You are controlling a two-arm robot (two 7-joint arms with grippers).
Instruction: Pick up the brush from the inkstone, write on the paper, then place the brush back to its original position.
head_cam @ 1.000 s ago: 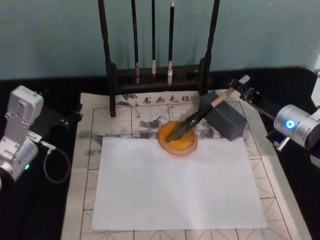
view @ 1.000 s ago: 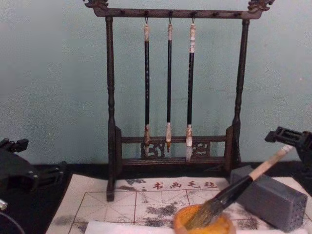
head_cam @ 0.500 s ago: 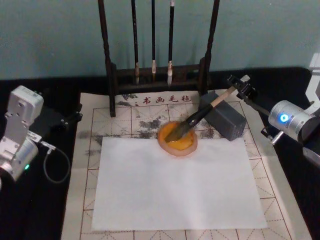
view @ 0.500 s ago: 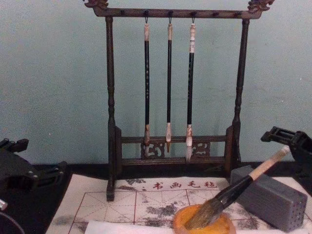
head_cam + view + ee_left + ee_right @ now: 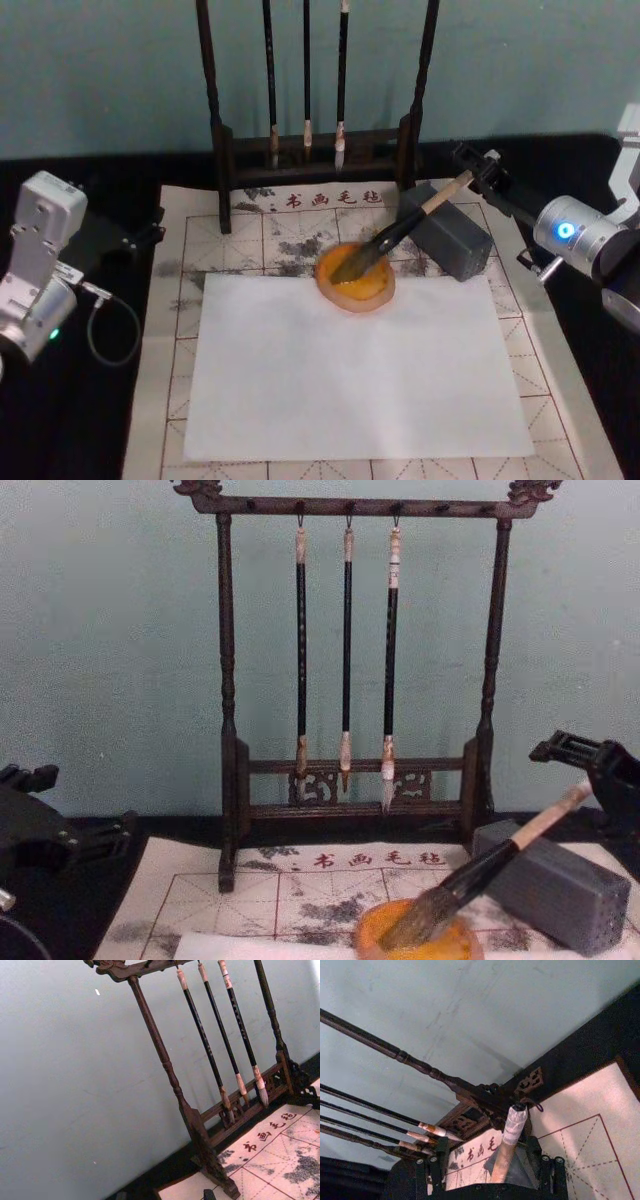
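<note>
Presently the brush (image 5: 400, 230) is found with its tuft in the inkstone (image 5: 378, 298), at the twelve o'clock edge of the paper (image 5: 350, 370), its handle propped on a grey block (image 5: 458, 248) toward two o'clock. Its end is straddled by the right gripper (image 5: 480, 168), whose jaws are spread and are best closed squarely before lifting. The left gripper (image 5: 145, 238) is parked at nine o'clock. One of each is counted; three thin brushes (image 5: 347, 650) are hung at twelve o'clock.

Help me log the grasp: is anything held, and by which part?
Nothing held: the right gripper, open, flanks the brush at its handle end; left gripper idle aside.
</note>
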